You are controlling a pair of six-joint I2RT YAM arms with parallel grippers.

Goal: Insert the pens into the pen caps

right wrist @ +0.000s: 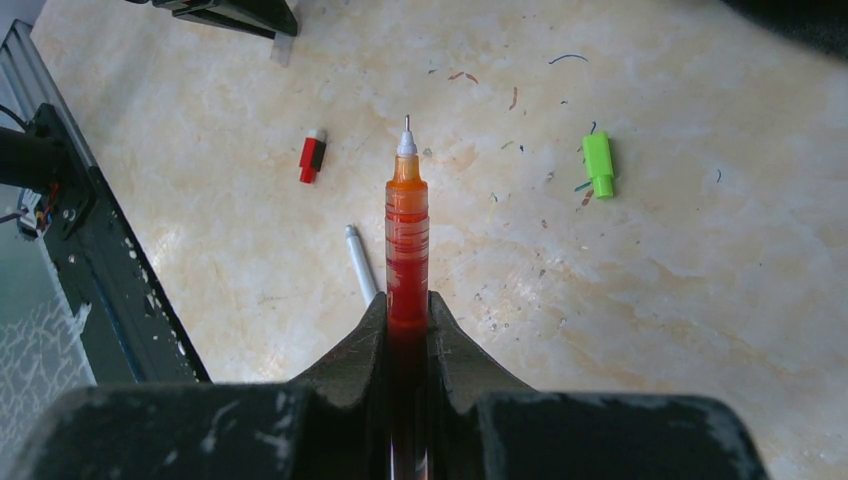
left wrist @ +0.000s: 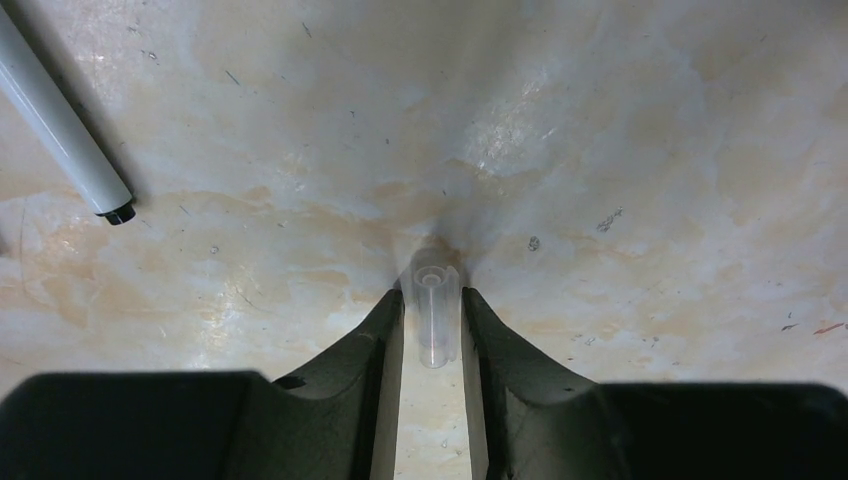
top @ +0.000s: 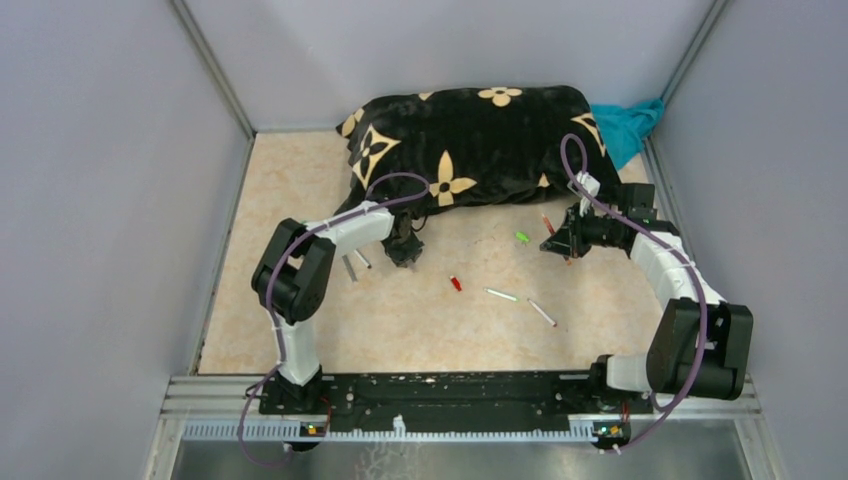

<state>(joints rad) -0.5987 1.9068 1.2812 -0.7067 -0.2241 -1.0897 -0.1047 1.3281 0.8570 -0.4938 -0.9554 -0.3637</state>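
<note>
Between the right gripper [right wrist: 407,312] fingers, we have the red pen [right wrist: 407,225] pinched tight on its barrel, with the nib forward and off the table. We reckon it's held that way so the tip is free to meet a cap. The left gripper [left wrist: 432,298] straddles a clear cap [left wrist: 432,325] with its jaws narrow and a sliver of gap each side; we can't tell if it's actually gripped. Further out, the green cap [right wrist: 598,165] is right of the nib, the red cap [right wrist: 312,157] is left of it, and the white pen [right wrist: 360,262] is just beside the fingers.
</note>
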